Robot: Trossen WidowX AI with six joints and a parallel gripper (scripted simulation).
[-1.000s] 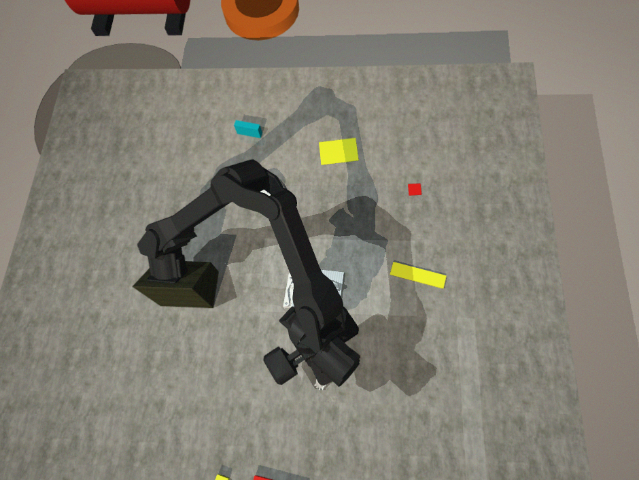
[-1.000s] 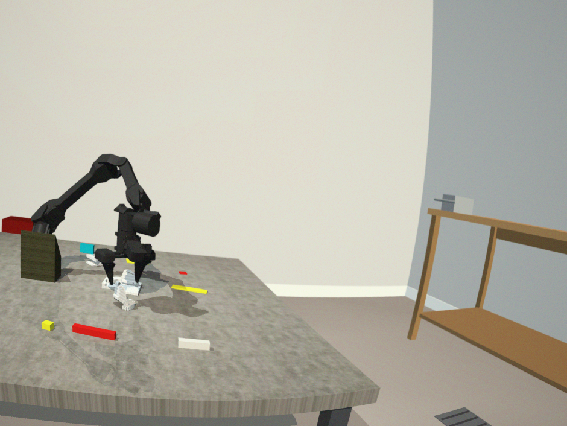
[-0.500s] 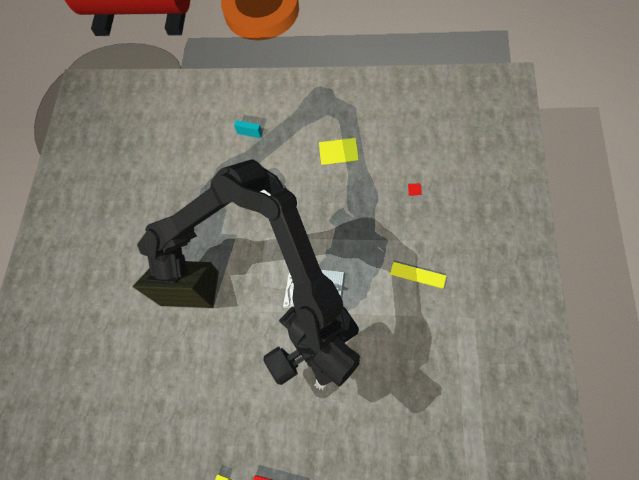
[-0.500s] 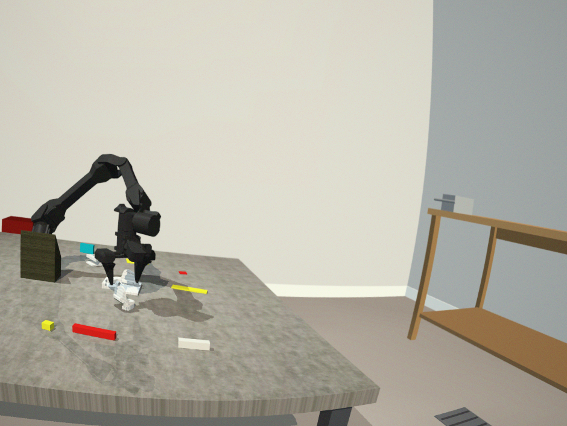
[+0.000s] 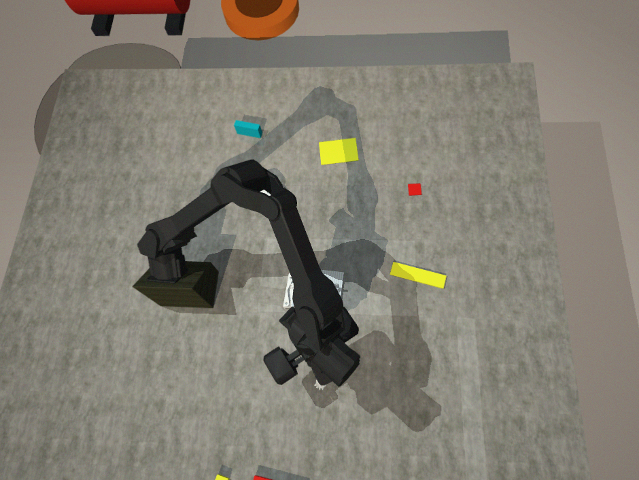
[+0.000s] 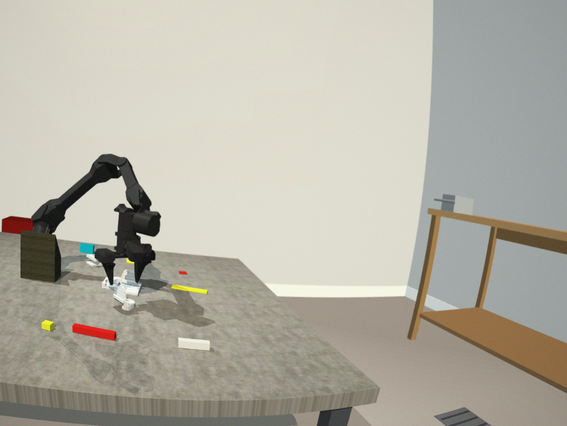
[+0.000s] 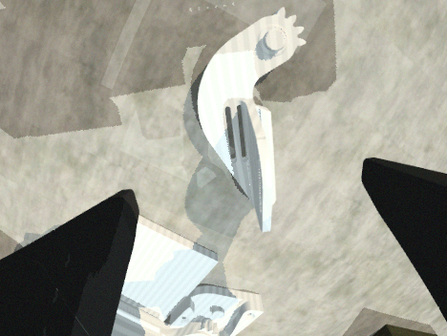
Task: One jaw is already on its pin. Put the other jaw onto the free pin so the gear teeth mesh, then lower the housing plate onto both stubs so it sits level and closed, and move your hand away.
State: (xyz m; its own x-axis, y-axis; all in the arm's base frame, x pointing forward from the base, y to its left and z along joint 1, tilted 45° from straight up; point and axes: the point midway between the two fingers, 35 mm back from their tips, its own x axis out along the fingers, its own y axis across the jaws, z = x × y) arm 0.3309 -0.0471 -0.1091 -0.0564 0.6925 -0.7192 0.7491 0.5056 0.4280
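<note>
The loose white jaw (image 6: 120, 294) (image 7: 215, 81) lies off the base, its toothed, round-bossed end on the table side and its slotted pad toward the base. Only its teeth (image 5: 319, 385) show in the top view. My gripper (image 6: 123, 281) (image 7: 251, 184) is open wide and empty, its fingertips above and either side of the pad end. The white base (image 5: 287, 300) (image 6: 133, 290) (image 7: 250, 312) is partly hidden by the arm and left finger; I cannot make out the mounted jaw or free pin. The white housing plate (image 6: 93, 262) lies apart at the back, mostly hidden by the arm in the top view.
A teal block (image 5: 247, 128) (image 6: 87, 248), a yellow slab (image 5: 338, 151), a red square (image 5: 415, 189) and a yellow bar (image 5: 418, 275) (image 6: 189, 289) lie around. A red bar (image 6: 93, 332), a yellow cube (image 6: 47, 324) and a white bar (image 6: 193, 343) lie nearer the table's front edge.
</note>
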